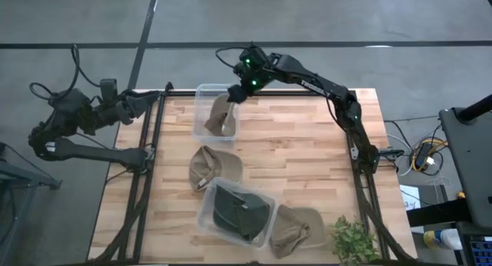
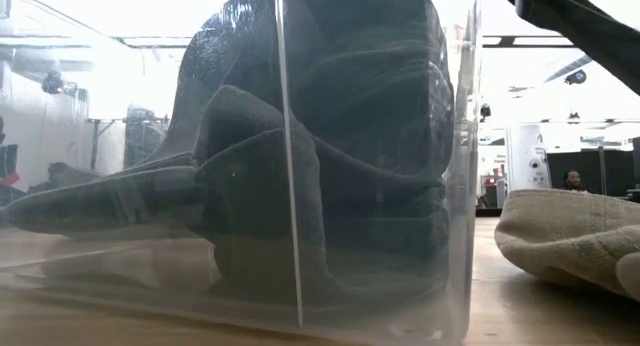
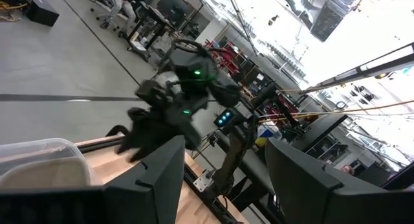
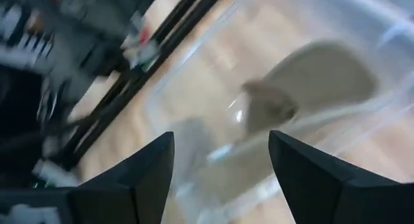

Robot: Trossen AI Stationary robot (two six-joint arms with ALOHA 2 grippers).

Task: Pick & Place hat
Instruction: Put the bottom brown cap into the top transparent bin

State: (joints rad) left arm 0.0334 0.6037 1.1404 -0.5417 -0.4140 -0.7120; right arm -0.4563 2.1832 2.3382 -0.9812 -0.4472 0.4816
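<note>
High view: right gripper (image 1: 235, 93), fingers wide apart and empty, hangs over the tan hat (image 1: 221, 117) in the clear bin (image 1: 201, 104), upper middle of the wooden table (image 1: 307, 158).

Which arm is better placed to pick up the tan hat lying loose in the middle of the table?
Right: its pincer hangs open over the far bin, near the middle tan hat. The left pincer sits off the table's left edge.

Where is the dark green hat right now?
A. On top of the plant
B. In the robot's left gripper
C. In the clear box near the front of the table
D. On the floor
C: the high view shows the dark green hat sitting inside the clear box at the table's front, with tan hats lying beside it.
</note>
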